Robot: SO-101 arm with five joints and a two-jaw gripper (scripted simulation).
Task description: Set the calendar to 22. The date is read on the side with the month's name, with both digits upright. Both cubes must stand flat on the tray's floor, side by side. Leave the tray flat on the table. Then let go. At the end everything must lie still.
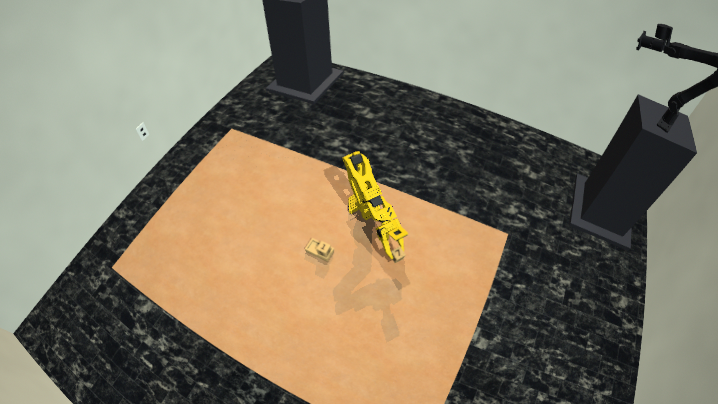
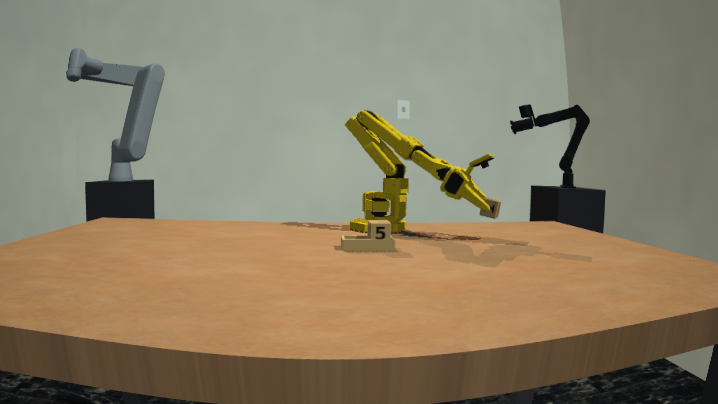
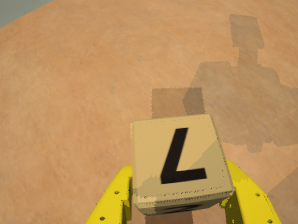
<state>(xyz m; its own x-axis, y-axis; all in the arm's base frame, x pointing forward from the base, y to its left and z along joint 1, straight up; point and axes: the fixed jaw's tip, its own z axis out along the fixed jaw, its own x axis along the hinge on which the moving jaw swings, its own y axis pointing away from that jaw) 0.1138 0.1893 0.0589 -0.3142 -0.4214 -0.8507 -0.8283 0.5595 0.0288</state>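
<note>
My yellow gripper (image 2: 489,207) is shut on a tan number cube (image 3: 178,161) and holds it above the table, to the right of the tray. The cube's face toward the wrist camera shows a black 7, seen upside down. The cube also shows at the fingertips in the overhead view (image 1: 398,255). The tan tray (image 2: 367,243) lies flat on the table in front of the arm's base. A second cube (image 2: 379,230) stands in the tray's right half and shows a 5 toward the front. The tray's left half is empty. The tray also shows in the overhead view (image 1: 319,249).
The arm's base (image 2: 384,208) stands behind the tray. A grey arm (image 2: 123,105) and a black camera arm (image 2: 562,130) stand on dark pedestals off the table, far left and far right.
</note>
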